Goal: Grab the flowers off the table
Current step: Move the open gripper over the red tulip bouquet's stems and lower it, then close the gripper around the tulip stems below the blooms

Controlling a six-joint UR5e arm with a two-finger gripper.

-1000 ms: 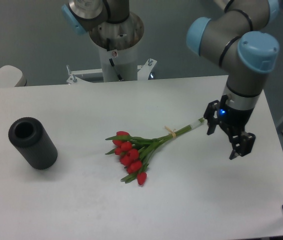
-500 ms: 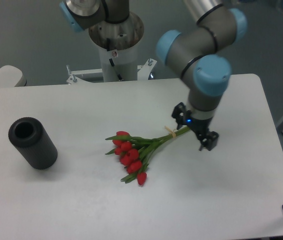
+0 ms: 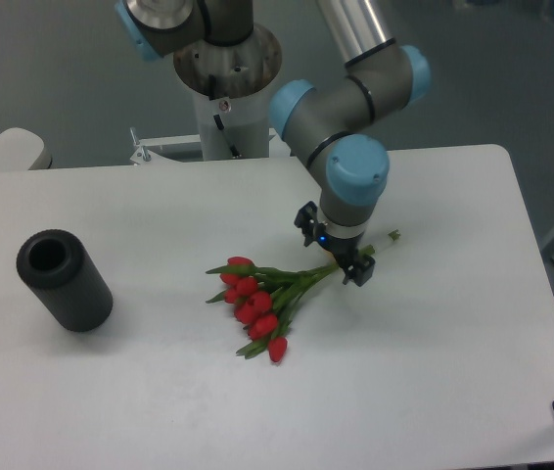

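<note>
one dark grey cylinder [image 3: 64, 280] lies at the left of the white surface [image 3: 434, 392], well apart from the flowers [image 3: 262, 304]. red tulip heads fan lower left, green stems running up-right under the pincer [image 3: 334, 251], whose fingers stand apart astride the stems

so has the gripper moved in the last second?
Yes. The gripper moved left along the stems of the flowers, toward the dark grey cylinder, which stayed put.

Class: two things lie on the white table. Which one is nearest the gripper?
The flowers: the gripper hangs right over their green stems, while the dark grey cylinder lies far off at the table's other side.
</note>
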